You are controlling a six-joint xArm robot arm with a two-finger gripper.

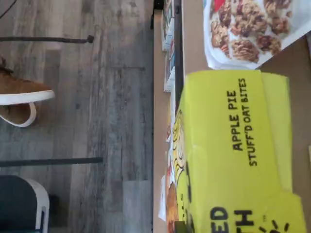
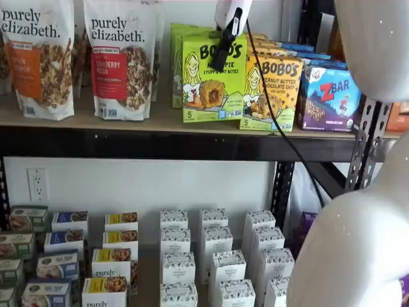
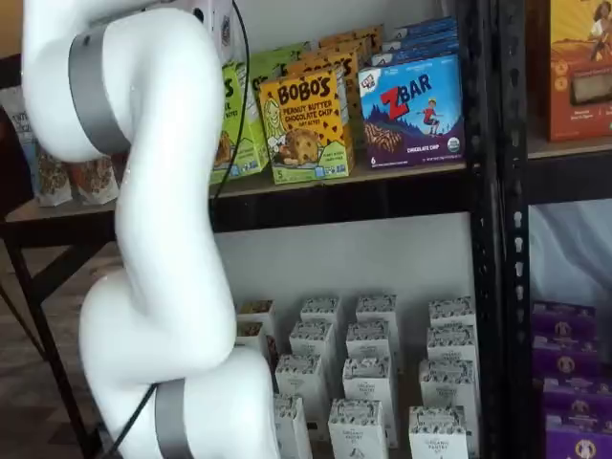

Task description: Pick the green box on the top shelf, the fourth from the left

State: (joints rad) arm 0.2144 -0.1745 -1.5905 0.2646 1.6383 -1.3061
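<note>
Filling the wrist view, the green box point(image 1: 238, 155) shows its lime top panel lettered "Apple Pie Stuff'd Oat Bites". In a shelf view it point(image 2: 214, 80) stands upright, face forward, on the top shelf point(image 2: 160, 144), beside the peanut butter box point(image 2: 273, 93). Before it, the gripper point(image 2: 220, 61) hangs with fingers together, holding nothing.

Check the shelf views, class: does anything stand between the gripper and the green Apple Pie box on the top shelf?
Nothing visible does. In a shelf view the gripper hangs right at the front of the green box, its black fingers overlapping the box's upper face with no other item between them. The Peanut Butter box stands beside the green box on the top shelf, not in front.
</note>
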